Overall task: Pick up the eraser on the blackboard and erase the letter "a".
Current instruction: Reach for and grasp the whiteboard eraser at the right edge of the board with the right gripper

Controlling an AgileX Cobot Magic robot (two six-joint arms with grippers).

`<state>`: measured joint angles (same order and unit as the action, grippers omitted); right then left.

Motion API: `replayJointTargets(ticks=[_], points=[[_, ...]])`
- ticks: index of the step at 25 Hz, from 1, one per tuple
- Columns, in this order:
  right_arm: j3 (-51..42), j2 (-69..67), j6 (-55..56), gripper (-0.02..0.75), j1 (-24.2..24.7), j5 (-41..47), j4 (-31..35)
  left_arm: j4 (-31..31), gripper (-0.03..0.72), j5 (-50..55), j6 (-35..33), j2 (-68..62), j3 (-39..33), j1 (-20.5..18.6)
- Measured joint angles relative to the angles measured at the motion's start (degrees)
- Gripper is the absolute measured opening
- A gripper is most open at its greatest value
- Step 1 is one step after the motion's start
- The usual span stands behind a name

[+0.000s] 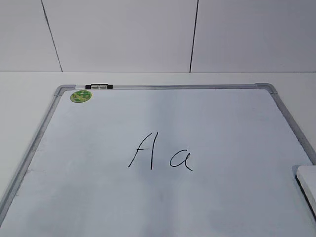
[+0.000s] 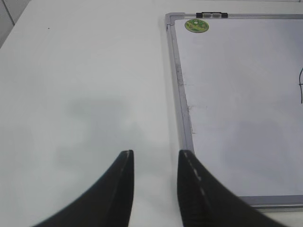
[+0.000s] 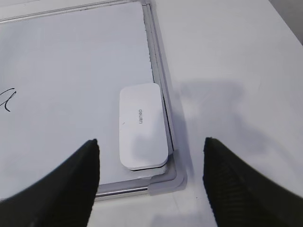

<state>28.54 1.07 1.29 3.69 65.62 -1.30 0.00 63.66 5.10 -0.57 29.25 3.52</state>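
Observation:
The blackboard [image 1: 148,207] is a white board with a silver-grey frame lying flat on the table. A small cursive letter "a" [image 1: 180,160] is written near its middle, right of a taller slanted "A" [image 1: 144,150]. The white eraser [image 3: 142,125] lies flat in the board's near right corner against the frame; its edge shows in the exterior view [image 1: 307,185]. My right gripper [image 3: 150,144] is open wide above that corner, the eraser just ahead of its fingers. My left gripper [image 2: 156,153] is open and empty over the table beside the board's left frame.
A round green sticker [image 1: 81,96] and a small black-and-white clip [image 1: 98,87] sit at the board's far left corner. The board frame [image 3: 163,184] has a raised rounded corner. A white wall stands behind the table.

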Motion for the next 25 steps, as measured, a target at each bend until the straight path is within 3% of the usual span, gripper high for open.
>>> replayJointTargets(ticks=[25], points=[[0.0, 0.0, 0.0, 0.525, 0.0, 0.0, 0.0, 0.0, 0.235, 0.0, 0.0, 0.0, 0.0, 0.0]])
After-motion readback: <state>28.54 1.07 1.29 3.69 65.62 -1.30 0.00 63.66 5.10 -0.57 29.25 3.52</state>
